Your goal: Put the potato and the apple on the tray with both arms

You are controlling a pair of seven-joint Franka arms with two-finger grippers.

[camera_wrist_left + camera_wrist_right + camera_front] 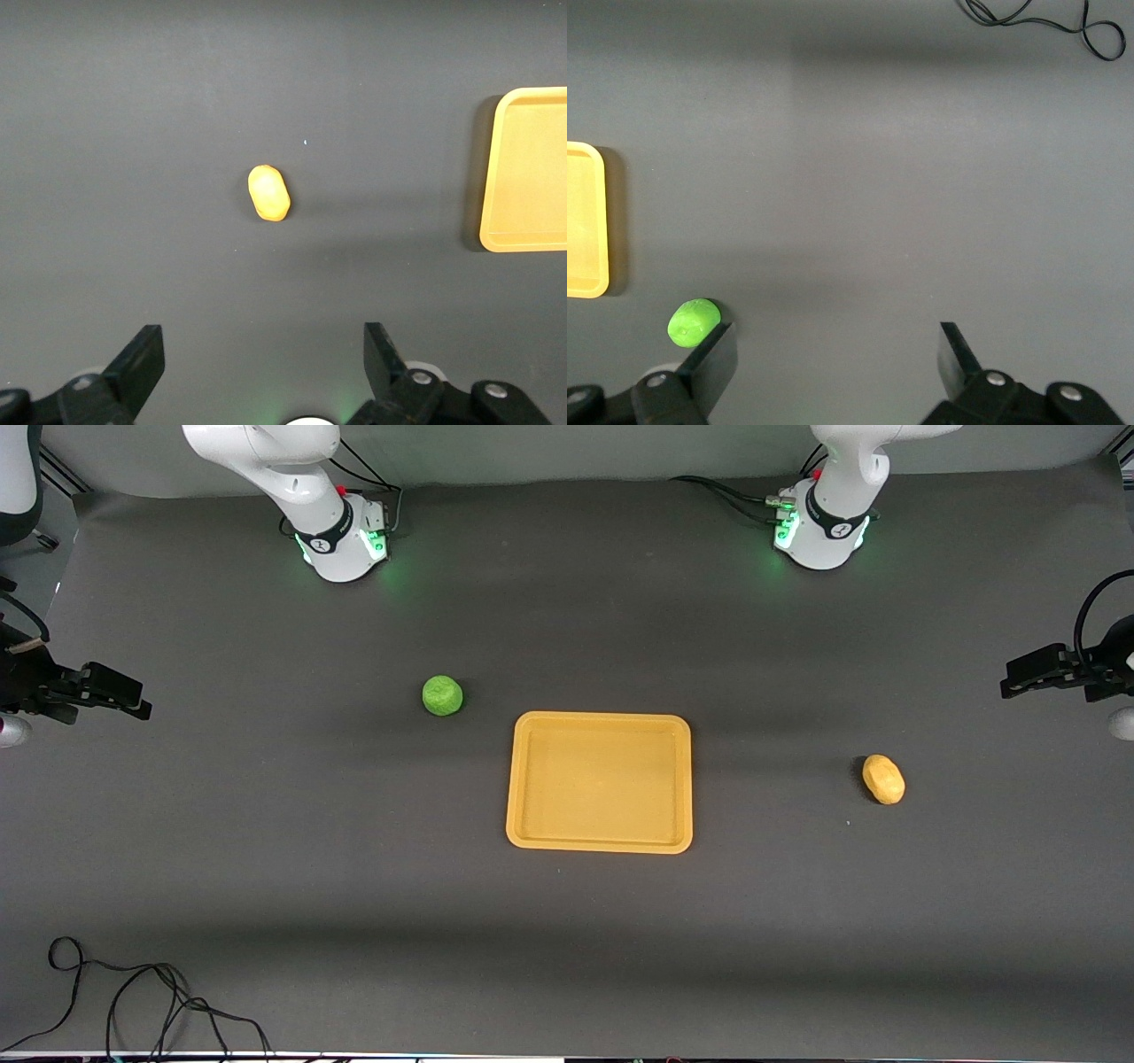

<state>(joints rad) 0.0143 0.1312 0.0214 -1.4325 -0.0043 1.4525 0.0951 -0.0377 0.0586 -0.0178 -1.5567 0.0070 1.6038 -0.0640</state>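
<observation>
The orange-yellow tray (601,779) lies flat in the middle of the table with nothing on it. The green apple (442,695) sits on the table beside the tray, toward the right arm's end and a little farther from the front camera. The yellow-tan potato (883,779) lies toward the left arm's end. My right gripper (133,695) hangs open and empty over the right arm's end of the table. My left gripper (1019,677) hangs open and empty over the left arm's end. The left wrist view shows the potato (268,193), the tray (527,168) and the left gripper (264,341). The right wrist view shows the apple (694,320), the tray (585,221) and the right gripper (837,341).
A black cable (133,992) loops on the table near the front camera at the right arm's end, and it also shows in the right wrist view (1045,22). The arm bases (341,540) (819,531) stand farthest from the front camera. The dark mat runs wide around the tray.
</observation>
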